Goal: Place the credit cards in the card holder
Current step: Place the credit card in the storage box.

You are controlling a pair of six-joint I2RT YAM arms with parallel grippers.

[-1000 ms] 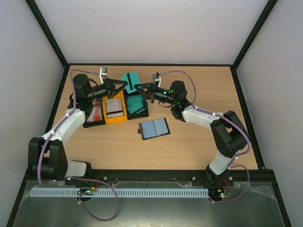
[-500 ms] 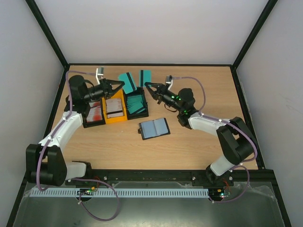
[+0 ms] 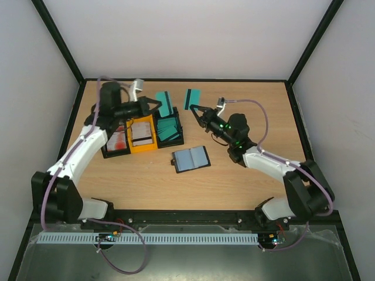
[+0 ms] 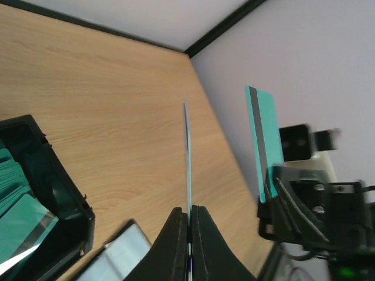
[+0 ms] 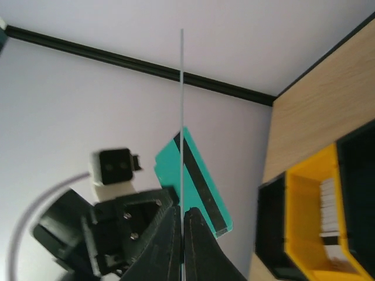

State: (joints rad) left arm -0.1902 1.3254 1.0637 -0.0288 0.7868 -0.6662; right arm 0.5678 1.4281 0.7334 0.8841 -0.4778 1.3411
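Zero cards are in the holder so far, as far as I can tell. Going big to small: the tabletop (image 3: pixel 252 123) has three bins at the back left. There's a black bin (image 3: pixel 116 154) with red-and-white cards (image 3: pixel 119 139), a yellow bin (image 3: pixel 143 149) with white cards (image 3: pixel 140 130), and a second black bin (image 3: pixel 171 143) full of teal cards (image 3: pixel 170 127).

Just in front of those the holder (image 3: pixel 190 158) lies open and flat on the wood. I can't make out anything tucked into its slots.

Up in the air over the bins, the left claw (image 3: pixel 153 106) is pinched tight on the left card (image 3: pixel 166 103), a teal one. The right claw (image 3: pixel 195 109) is pinched tight on the right card (image 3: pixel 192 97), also teal. The two cards are near each other but apart.

I'd say it's early days: two cards picked up, every insertion left to do, plus all the cards in the bins.
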